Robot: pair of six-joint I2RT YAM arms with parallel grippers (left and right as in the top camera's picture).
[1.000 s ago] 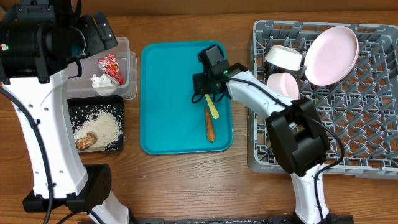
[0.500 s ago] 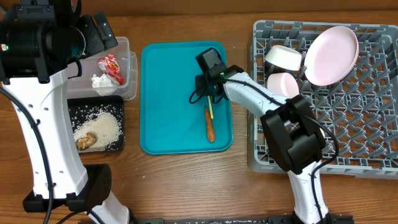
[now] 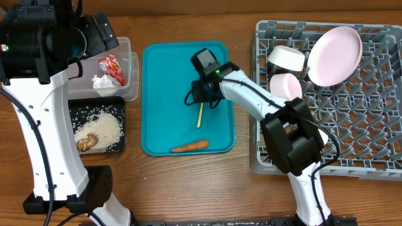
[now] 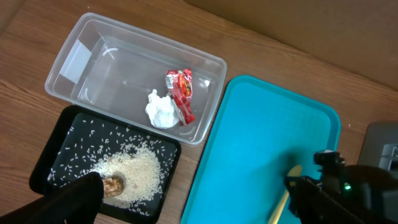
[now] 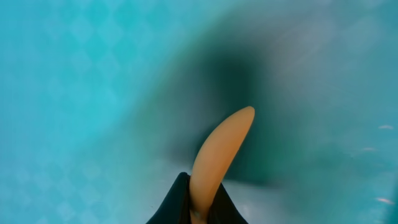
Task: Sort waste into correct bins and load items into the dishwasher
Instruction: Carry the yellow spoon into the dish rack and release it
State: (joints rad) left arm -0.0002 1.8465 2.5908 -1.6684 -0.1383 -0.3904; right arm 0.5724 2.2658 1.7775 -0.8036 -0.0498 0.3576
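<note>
The right claw (image 3: 202, 95) pinches 1 end of the yellow spoon (image 3: 200, 116) above the middle of the tray (image 3: 164, 81), probably to carry it to the rack (image 3: 364, 125) right of the tray. The carrot (image 3: 189, 147) lies along the tray's near edge. Whether the left claw (image 3: 99, 32) is wide or narrow, I cannot tell.

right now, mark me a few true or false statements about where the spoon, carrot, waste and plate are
1. The right gripper holds the yellow spoon over the teal tray. True.
2. The rice lies in the black tray. True.
3. The carrot lies in the black tray. False: it lies on the teal tray, near its front edge.
4. The red wrapper and the white napkin are in the clear tub. True.
5. The pink plate lies on the teal tray. False: it stands in the grey dish rack.
</note>
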